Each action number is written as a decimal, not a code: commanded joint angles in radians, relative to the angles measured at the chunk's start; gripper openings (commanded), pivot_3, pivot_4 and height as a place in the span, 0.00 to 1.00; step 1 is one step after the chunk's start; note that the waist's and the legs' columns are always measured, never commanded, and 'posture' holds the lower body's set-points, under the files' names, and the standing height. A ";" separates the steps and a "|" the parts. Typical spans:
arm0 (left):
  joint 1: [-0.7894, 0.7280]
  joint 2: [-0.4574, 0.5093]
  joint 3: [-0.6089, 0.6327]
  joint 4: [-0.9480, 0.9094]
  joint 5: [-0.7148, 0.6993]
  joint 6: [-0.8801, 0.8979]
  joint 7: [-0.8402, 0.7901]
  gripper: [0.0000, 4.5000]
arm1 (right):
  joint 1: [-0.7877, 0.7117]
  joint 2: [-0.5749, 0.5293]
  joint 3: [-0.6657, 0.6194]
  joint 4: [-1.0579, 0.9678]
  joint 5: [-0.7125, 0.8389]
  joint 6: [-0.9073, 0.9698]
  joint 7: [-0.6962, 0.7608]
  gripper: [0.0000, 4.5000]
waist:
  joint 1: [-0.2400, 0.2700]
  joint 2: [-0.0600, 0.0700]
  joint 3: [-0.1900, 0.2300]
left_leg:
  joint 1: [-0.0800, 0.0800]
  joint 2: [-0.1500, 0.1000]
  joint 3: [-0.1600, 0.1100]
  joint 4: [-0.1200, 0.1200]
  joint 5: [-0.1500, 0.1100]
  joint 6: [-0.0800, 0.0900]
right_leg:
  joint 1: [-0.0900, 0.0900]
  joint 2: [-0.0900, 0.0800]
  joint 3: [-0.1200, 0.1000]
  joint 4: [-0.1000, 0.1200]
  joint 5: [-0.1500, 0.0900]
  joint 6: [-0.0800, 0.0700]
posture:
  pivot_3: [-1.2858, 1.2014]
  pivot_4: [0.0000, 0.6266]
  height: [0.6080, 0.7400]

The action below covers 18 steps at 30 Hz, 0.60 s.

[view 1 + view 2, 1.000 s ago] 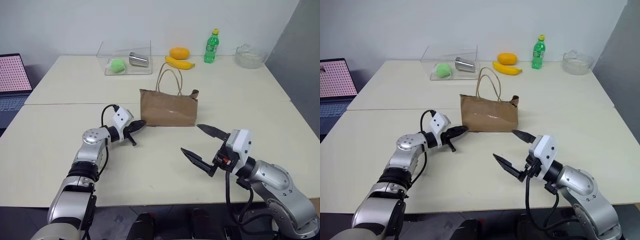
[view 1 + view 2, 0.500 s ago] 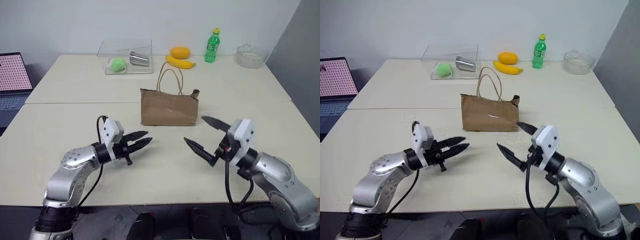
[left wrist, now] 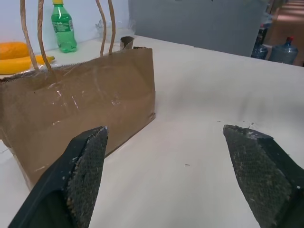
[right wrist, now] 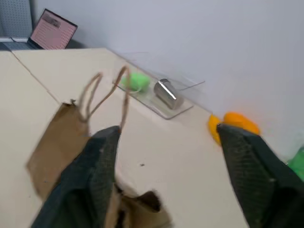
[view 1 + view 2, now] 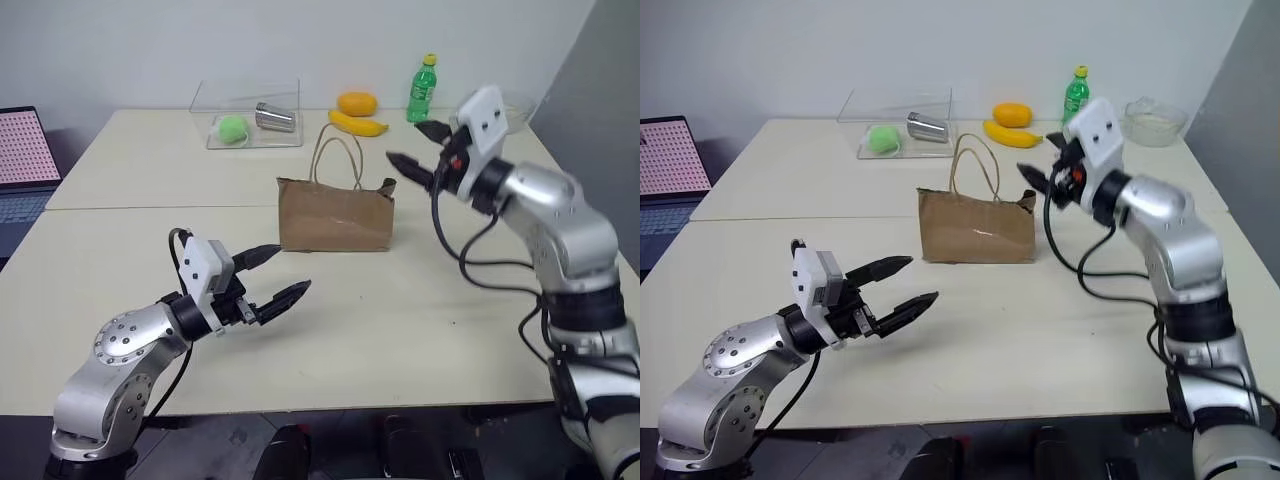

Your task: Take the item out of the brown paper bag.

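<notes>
The brown paper bag [image 5: 335, 215] stands upright at the table's middle, its two cord handles [image 5: 341, 152] raised. The item is hidden from view. My left gripper [image 5: 287, 270] hovers open and empty near the table's front, pointing at the bag's left end from a short way off; in the left wrist view the bag [image 3: 80, 99] lies beyond the left gripper's spread fingers [image 3: 83, 173]. My right gripper [image 5: 404, 143] is raised, open and empty, just above and beside the bag's right top corner. The right wrist view looks down on the bag [image 4: 59, 142] and its handles.
At the back stand a clear tray [image 5: 250, 135] with a green ball [image 5: 233, 127] and a metal can [image 5: 275, 118], an orange fruit [image 5: 358, 103], a banana [image 5: 358, 125], a green bottle [image 5: 422, 90] and a glass bowl [image 5: 1155, 122]. A laptop [image 5: 22, 165] sits at the left.
My left gripper pulled back from the bag's left end and opened. My right arm rose and swung forward from the table's front to the bag's right top corner, its jaws narrowing somewhat.
</notes>
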 commanded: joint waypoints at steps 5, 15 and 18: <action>-0.008 0.022 -0.015 -0.018 0.020 -0.048 -0.021 0.91 | -0.252 0.068 0.165 0.560 -0.241 -0.344 0.172 0.14 | -0.008 0.000 0.000 | -0.003 -0.001 0.001 0.000 0.000 0.001 | -0.002 -0.001 0.000 -0.001 0.000 0.000 | 0.52 0.24 1.00; 0.011 0.063 -0.013 0.027 0.057 -0.103 -0.083 0.91 | -0.352 0.144 0.201 0.786 -0.302 -0.471 0.481 0.01 | -0.008 0.001 0.001 | -0.003 -0.001 0.000 0.000 0.000 0.000 | -0.004 -0.001 0.000 0.000 0.001 -0.001 | 0.52 0.24 1.00; 0.022 0.082 -0.006 0.031 0.050 -0.105 -0.107 0.91 | -0.315 0.119 0.203 0.683 -0.286 -0.406 0.592 0.01 | -0.008 0.001 0.001 | -0.003 -0.001 0.000 0.000 -0.001 0.000 | -0.004 -0.001 0.000 0.000 0.001 -0.001 | 0.52 0.24 1.00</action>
